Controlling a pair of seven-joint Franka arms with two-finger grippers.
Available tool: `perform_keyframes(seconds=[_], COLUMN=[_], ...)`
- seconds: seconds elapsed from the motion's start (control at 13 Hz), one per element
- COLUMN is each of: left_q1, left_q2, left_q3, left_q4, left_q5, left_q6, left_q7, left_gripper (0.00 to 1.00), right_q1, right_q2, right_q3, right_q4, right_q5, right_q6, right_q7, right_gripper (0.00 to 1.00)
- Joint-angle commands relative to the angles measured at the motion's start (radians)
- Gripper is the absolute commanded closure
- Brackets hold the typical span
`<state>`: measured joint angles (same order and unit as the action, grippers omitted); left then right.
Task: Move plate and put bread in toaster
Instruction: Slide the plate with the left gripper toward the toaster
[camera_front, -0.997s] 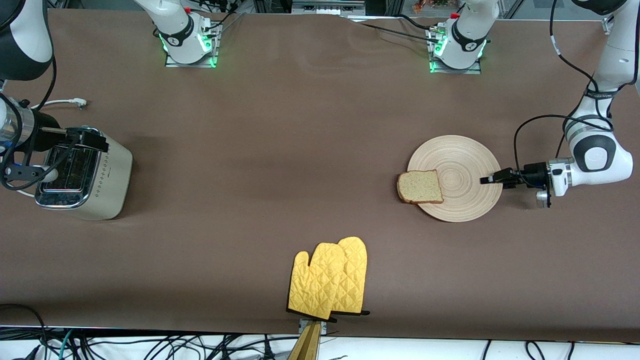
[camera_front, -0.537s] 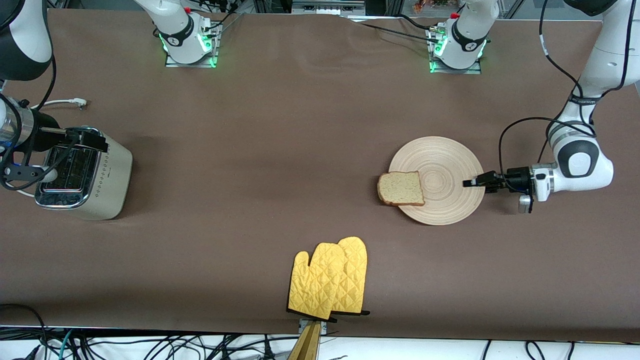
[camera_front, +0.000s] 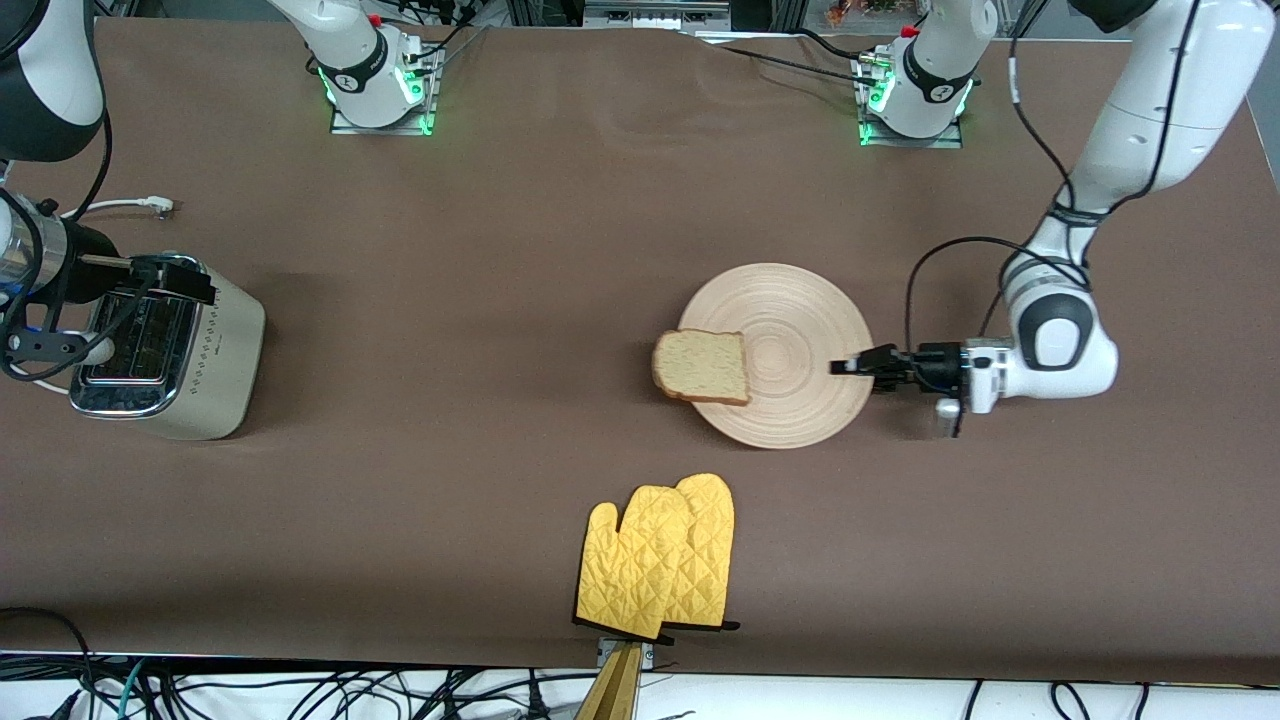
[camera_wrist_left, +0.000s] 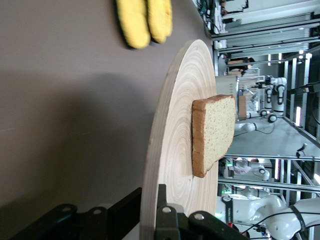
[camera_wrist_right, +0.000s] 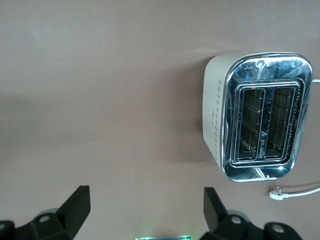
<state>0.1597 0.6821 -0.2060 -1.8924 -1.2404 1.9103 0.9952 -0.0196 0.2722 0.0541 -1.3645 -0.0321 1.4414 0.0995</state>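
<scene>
The pale wooden plate (camera_front: 790, 320) is held up in the air over the middle of the table, and the slice of bread (camera_front: 702, 366) rests on its rim at the side toward the right arm's end. My left gripper (camera_front: 852, 366) is shut on the plate's rim at the side toward the left arm's end. In the left wrist view the plate (camera_wrist_left: 175, 135) sits between the fingers of the left gripper (camera_wrist_left: 150, 220), with the bread (camera_wrist_left: 212, 132) lying on it. The toaster (camera_front: 165, 350) stands at the right arm's end. My right gripper (camera_front: 170, 278) hangs open and empty over it. The right wrist view shows the toaster (camera_wrist_right: 260, 130) with both slots empty, and the right gripper (camera_wrist_right: 145, 210).
A pair of yellow oven mitts (camera_front: 660, 560) lies near the table's edge closest to the front camera, nearer than the plate; they also show in the left wrist view (camera_wrist_left: 142, 20). The toaster's white cord and plug (camera_front: 150, 205) lie farther from the camera than the toaster.
My left gripper has carried the plate, with the bread on it, toward the right arm's end, to about the table's middle. The right arm has not moved.
</scene>
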Motion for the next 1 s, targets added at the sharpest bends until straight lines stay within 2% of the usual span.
perform_keyframes(seconds=[0.0, 0.15, 0.31, 0.61, 0.92], left_q1=[-0.139, -0.236, -0.313, -0.486, -0.534], left_q2=[0.007, 0.020, 0.046, 0.138, 0.181], left_q3=[0.010, 0.014, 0.016, 0.032, 0.039], left_q4=[0.016, 0.019, 0.070, 0.189, 0.216], left_q5=[-0.163, -0.240, -0.280, -0.451, -0.522], left_q6=[0.054, 0.107, 0.165, 0.344, 0.368], left_q7=[-0.001, -0.001, -0.001, -0.035, -0.038], left_gripper=[1.00, 1.00, 1.00, 1.00, 1.00], right_q1=[-0.008, -0.007, -0.008, -0.007, -0.008], right_q2=[-0.001, 0.002, 0.002, 0.004, 0.005], right_q3=[0.003, 0.001, 0.001, 0.001, 0.001], right_q4=[0.001, 0.002, 0.002, 0.004, 0.004], right_q5=[0.014, 0.014, 0.014, 0.014, 0.014], right_q6=[0.004, 0.002, 0.002, 0.004, 0.005], right_q7=[-0.006, -0.007, -0.006, -0.007, -0.006], right_gripper=[0.00, 0.00, 0.00, 0.00, 0.00])
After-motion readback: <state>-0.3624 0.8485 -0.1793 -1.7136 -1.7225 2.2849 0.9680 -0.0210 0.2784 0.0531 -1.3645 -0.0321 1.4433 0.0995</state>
